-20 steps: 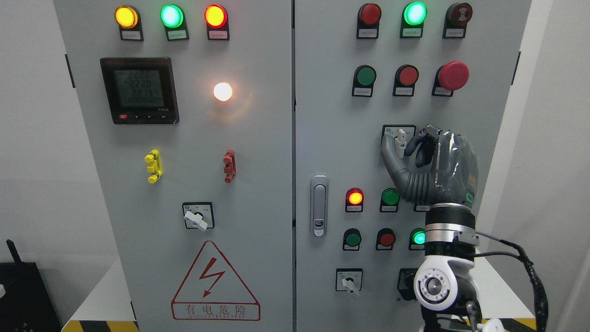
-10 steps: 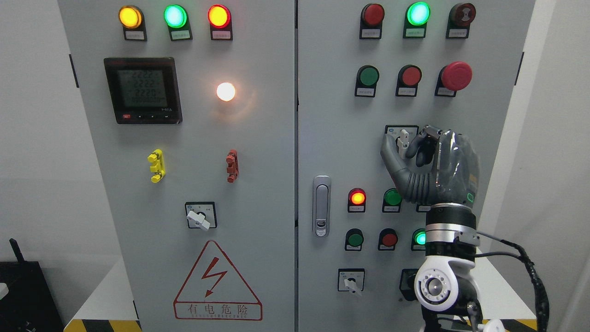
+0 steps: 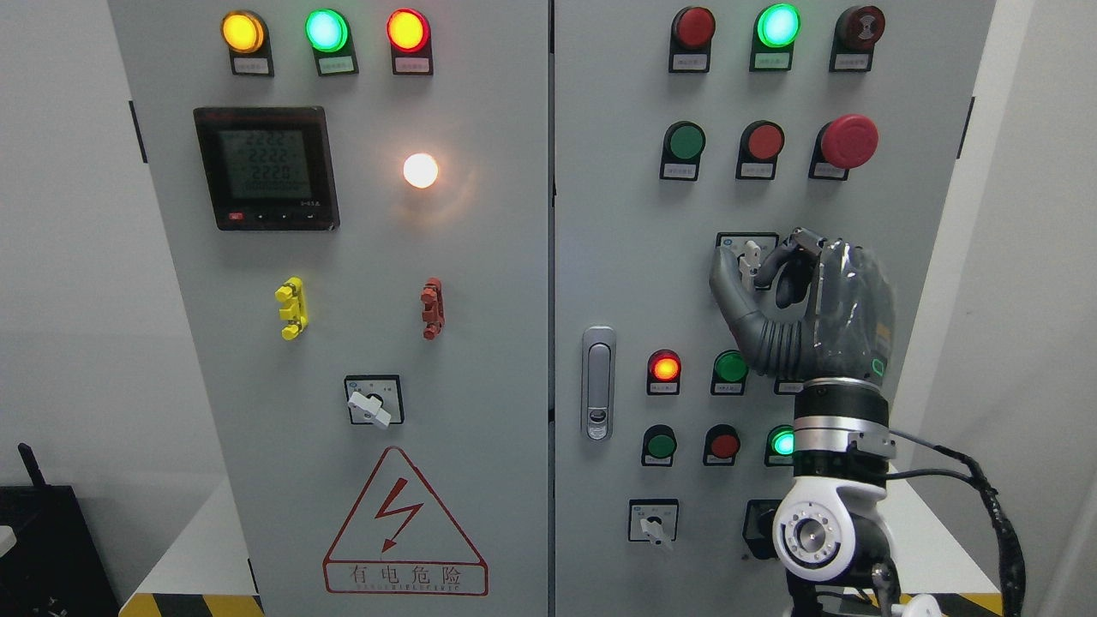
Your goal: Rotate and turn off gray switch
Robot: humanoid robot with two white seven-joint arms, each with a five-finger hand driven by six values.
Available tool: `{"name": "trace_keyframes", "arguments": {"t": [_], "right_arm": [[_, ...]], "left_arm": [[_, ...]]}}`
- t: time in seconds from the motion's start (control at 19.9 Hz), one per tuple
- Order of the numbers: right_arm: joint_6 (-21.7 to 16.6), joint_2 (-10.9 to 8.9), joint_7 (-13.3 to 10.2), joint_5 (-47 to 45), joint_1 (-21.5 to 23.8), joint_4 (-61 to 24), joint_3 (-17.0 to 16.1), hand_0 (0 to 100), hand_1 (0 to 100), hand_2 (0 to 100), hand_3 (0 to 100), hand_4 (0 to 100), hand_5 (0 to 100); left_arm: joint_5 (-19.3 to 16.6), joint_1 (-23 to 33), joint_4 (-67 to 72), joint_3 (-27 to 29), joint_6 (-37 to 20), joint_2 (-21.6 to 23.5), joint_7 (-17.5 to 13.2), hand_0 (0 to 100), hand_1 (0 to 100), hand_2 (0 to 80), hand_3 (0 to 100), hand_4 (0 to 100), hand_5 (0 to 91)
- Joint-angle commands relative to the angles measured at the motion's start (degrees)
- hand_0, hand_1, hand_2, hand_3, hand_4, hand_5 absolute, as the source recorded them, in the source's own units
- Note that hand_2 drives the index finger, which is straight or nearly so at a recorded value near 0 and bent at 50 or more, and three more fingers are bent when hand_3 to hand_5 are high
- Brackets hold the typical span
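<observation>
On gray cabinet [image 3: 480, 257], right hand [image 3: 806, 308] pinching gray switch [image 3: 752, 255] between thumb and curled fingers.

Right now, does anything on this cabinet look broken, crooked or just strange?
Nothing looks broken. The only unusual sight is the robot's right hand pinching the small gray switch on the right door. Two other switch handles sit slanted, which is likely just their setting.

Pale grey cabinet [image 3: 480, 257], black meter [image 3: 266, 167] upper left, yellow clip [image 3: 291, 308] and red clip [image 3: 431, 308] beneath it, red-outlined warning triangle [image 3: 404, 527] below, dark grey hand [image 3: 806, 308] right.
</observation>
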Motion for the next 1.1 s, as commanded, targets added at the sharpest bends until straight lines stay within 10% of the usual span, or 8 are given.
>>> {"name": "trace_keyframes", "arguments": {"t": [0.0,0.7,1.05], "right_arm": [[-0.3,-0.62,-0.08,0.0,0.49,-1.96,-0.03,25,43,72,100,95,100],[-14.8,-6.59,-6.75,-0.35,8.31,-9.26,-0.99,25,39,62,99,93,95],[-20.95,-12.74,-5.35,-2.1,13.4,-12.51,-1.08,31,34,44,50,34,23]], "left_arm": [[1.14,-0.53,-1.5,0.44,0.26,0.0,-0.05,12,39,0.0,0,0,0.0],[1.14,-0.53,-1.5,0.44,0.26,0.0,-0.05,12,39,0.0,0,0,0.0],[1.06,-0.53,-1.5,0.44,0.26,0.0,-0.05,12,39,0.0,0,0,0.0]]}}
